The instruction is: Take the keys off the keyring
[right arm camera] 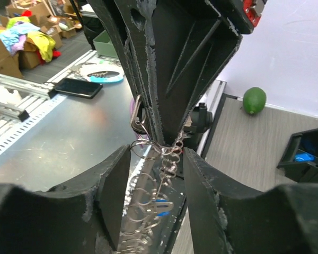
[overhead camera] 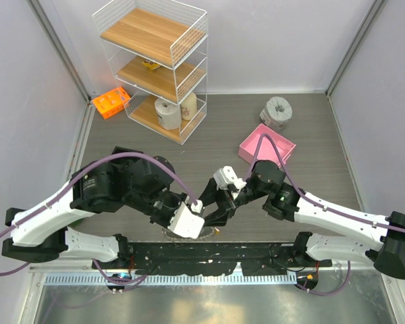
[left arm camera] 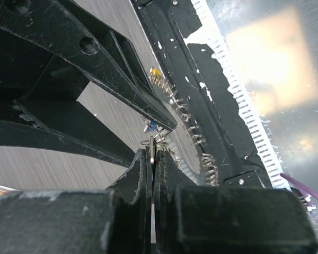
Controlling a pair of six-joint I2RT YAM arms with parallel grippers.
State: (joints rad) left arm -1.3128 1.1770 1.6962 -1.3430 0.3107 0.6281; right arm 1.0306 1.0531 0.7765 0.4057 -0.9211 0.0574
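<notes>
The left gripper (left arm camera: 152,156) is pressed tight on a thin bit of the keyring (right arm camera: 146,209), high over the near edge of the table (overhead camera: 310,135); the right gripper (right arm camera: 156,153) is spread, with the ring between its fingers (right arm camera: 111,190); the keys (left arm camera: 151,126) sit close by; I think the right one should close slowly on just one key while the left holds firm.

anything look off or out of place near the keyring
The keyring is up in the air over the near edge of the table, pinched in the left tool. The black strip beside it looks chipped, white showing through.
</notes>
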